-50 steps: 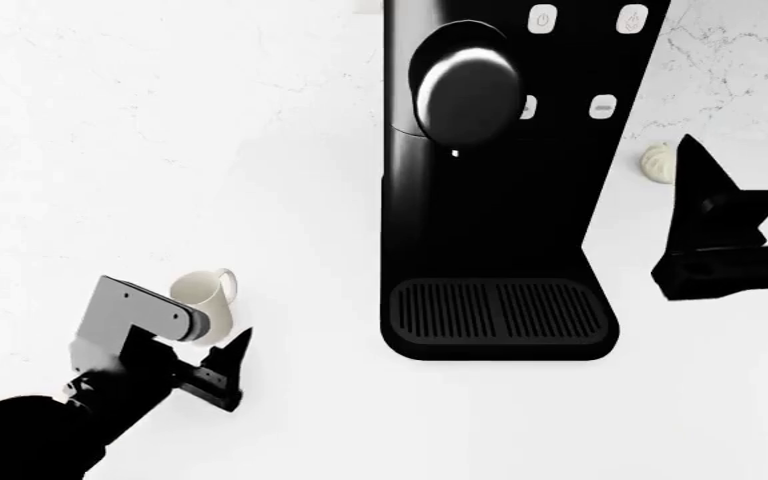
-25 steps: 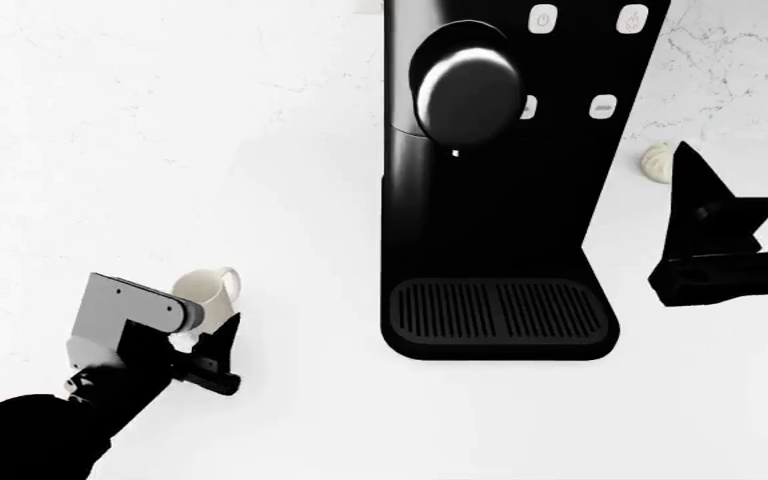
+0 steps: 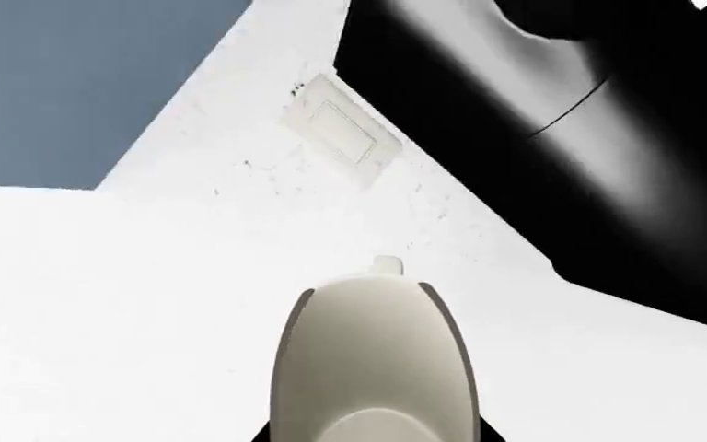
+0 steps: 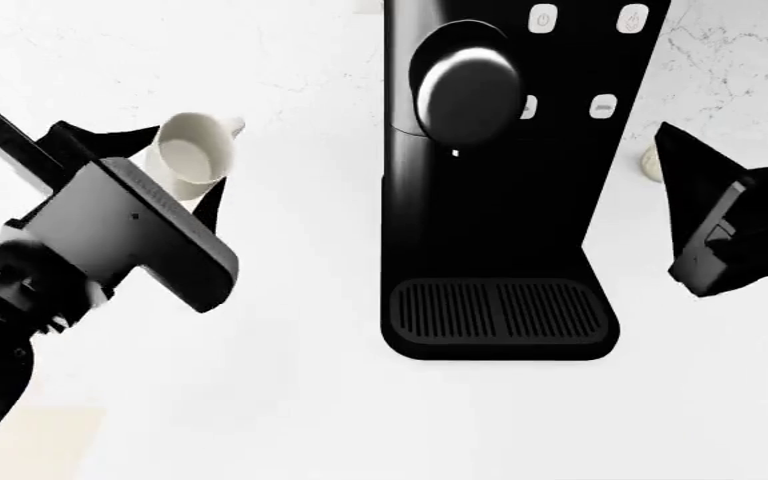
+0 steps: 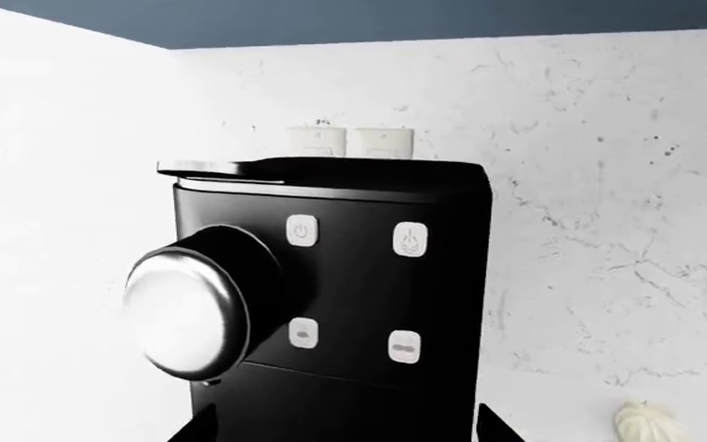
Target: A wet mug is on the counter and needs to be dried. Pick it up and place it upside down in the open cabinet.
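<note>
The cream-white mug [image 4: 192,148] is held off the counter [image 4: 291,400], its open mouth facing the head camera and its handle [image 4: 232,127] pointing toward the coffee machine. My left gripper [image 4: 184,165] is shut on the mug, with one black finger on each side of it. In the left wrist view the mug [image 3: 372,359] fills the space in my left gripper [image 3: 372,433], and only the dark finger edges show beside it. My right gripper [image 4: 724,125] hangs open and empty to the right of the machine, its fingers [image 5: 200,428] spread wide.
A tall black coffee machine [image 4: 491,230] with a drip grille [image 4: 498,310] stands mid-counter, close to the mug's right. A small ribbed cream ball [image 4: 651,163] lies behind the right gripper. Wall outlets [image 5: 351,140] sit on the marble wall behind the machine.
The left gripper, which was low beside the mug on the counter, has shut on it and raised it up and back. The right gripper has turned slightly and risen a little.
</note>
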